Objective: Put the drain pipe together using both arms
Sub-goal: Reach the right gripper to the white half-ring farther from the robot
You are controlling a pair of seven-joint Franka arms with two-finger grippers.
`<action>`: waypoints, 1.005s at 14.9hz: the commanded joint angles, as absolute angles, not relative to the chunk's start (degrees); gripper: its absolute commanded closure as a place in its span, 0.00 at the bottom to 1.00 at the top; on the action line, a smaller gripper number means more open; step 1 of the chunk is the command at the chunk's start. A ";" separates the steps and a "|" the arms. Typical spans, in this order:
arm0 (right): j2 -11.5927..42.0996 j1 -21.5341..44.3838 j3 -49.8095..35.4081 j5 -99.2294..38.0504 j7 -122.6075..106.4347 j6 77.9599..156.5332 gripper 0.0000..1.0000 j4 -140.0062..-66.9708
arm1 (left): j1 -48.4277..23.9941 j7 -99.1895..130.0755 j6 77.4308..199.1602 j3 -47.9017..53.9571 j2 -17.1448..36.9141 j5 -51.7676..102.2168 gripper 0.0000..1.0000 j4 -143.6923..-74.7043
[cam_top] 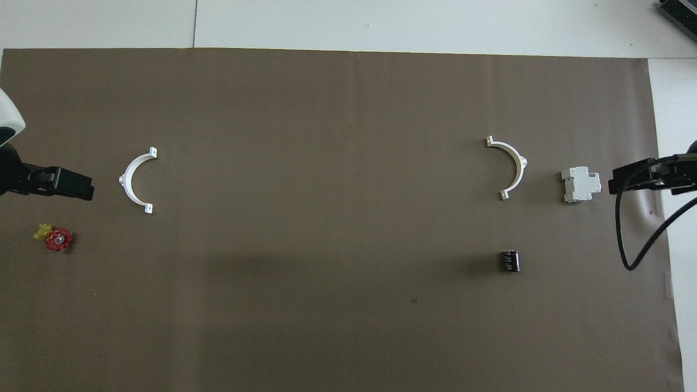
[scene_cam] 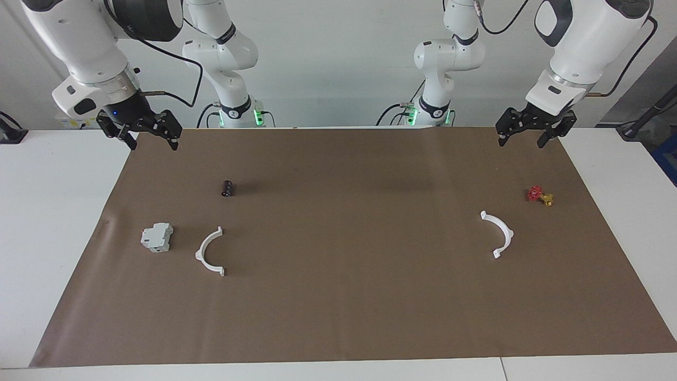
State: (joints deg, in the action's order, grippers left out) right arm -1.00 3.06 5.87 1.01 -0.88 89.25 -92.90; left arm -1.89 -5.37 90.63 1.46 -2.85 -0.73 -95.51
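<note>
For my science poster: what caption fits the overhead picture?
Two white drain pipe halves lie apart on brown paper, untouched.

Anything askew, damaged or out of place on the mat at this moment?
Nothing looks damaged or spilled. The two white half-ring pipe pieces lie flat, far apart at opposite ends of the brown mat. Three unrelated items sit nearby: a grey boxy block, a black cylinder and a red-and-yellow valve.
</note>
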 commanded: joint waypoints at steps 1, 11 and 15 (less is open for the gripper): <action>-1.76 2.90 5.80 0.53 -1.93 90.35 0.00 -93.34 | -1.49 -4.92 89.56 1.58 -2.29 -0.18 0.00 -94.31; 8.94 3.16 5.80 -4.21 -9.30 115.37 0.00 -103.36 | -1.49 -4.83 89.47 1.58 -2.29 -0.18 0.00 -94.31; 16.68 3.25 5.45 -5.35 -20.36 125.04 0.00 -104.14 | -1.49 -4.83 89.65 1.58 -2.20 -0.18 0.00 -94.39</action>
State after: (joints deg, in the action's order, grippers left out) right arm 13.94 3.45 5.79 -3.64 -14.58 121.44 -104.16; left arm -1.88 -5.37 90.61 1.46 -2.85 -0.73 -95.51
